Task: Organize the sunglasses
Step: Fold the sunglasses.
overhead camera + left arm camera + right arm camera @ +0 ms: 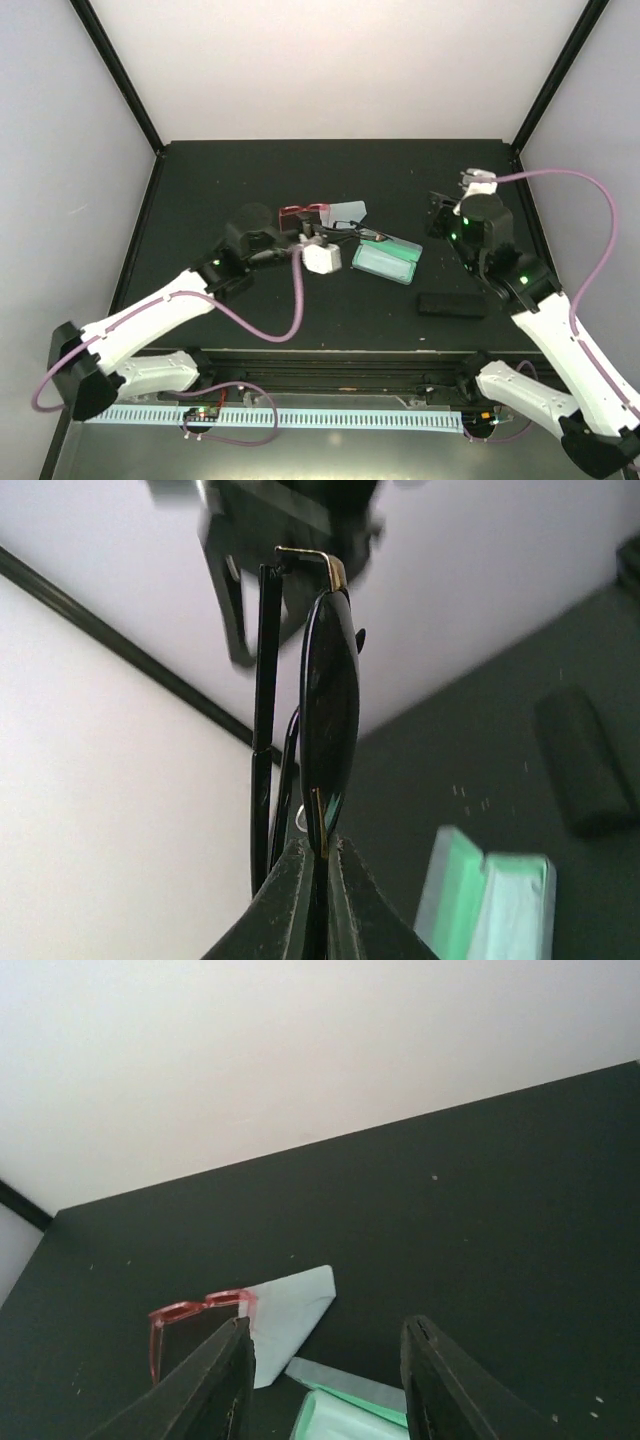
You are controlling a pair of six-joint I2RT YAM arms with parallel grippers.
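Your left gripper [318, 872] is pinched tight on the black sunglasses [328, 700], held edge-on above its fingertips. The open pale green case [490, 900] lies just to its right and the closed black case [585, 760] farther out that way. Your right gripper [325, 1375] stands partly open, gripping nothing; past its left finger the red sunglasses [185, 1322] lie against a light blue cloth [295, 1310], their frame partly hidden by that finger. From overhead the black pair can be seen at the left gripper's fingertips — the left wrist view shows its thin frame, dark lens and gold-toned corner trim.
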